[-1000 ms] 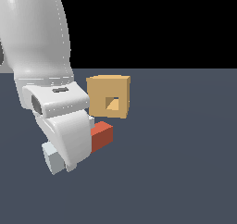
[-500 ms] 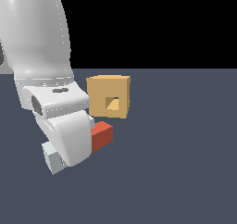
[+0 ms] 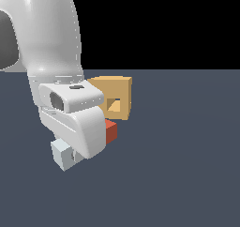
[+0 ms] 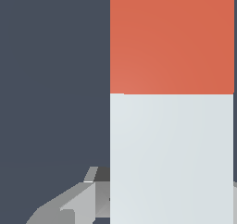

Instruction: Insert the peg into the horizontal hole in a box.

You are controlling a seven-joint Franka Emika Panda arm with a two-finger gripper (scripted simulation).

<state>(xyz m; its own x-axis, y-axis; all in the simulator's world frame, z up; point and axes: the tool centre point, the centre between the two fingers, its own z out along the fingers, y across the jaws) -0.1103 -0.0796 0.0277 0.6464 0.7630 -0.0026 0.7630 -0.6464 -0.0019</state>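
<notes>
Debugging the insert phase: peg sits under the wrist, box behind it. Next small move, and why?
Probably keep hold of the peg and carry it up in line with the hole. In the wrist view it fills the frame right by the gripper, and it is clamped, moving with the gripper. In the exterior view its red end lies low, below the hole in the box, so it needs height before alignment.

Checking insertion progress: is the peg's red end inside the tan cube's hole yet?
No. The red end of the grey-white square peg sits outside, below the tan-orange cube's square hole.
</notes>
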